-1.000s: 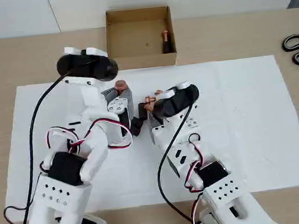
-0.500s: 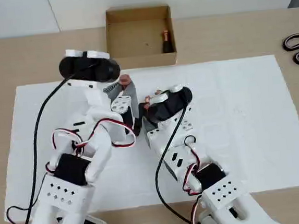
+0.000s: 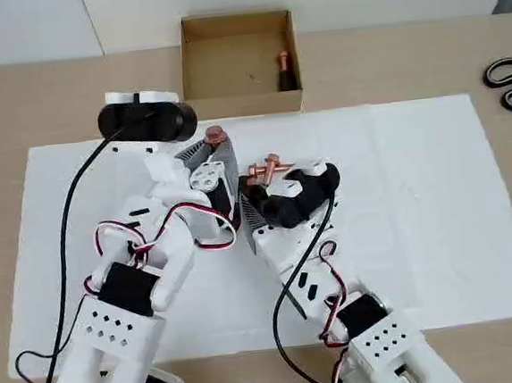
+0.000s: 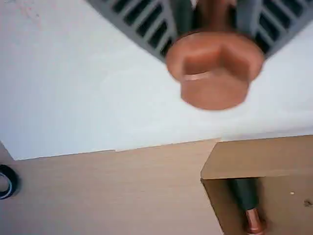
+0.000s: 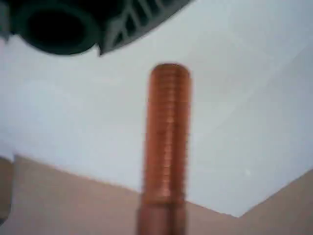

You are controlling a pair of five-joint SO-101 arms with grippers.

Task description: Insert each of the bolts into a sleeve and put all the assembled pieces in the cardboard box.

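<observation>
The left gripper (image 3: 218, 152) is clamped on a bolt (image 4: 212, 68), its hex head sticking out. Just beside it, the right gripper (image 3: 268, 174) grips a dark sleeve (image 5: 168, 132). Beyond them, the cardboard box (image 3: 193, 67) holds one assembled piece (image 3: 285, 71) against its wall.

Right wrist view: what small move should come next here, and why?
Probably bring the bolt and the dark sleeve into line, so that the threaded tip faces the sleeve's mouth. The tip stands beside that opening, apart from it and not inside, so pushing them together now would likely miss.
</observation>
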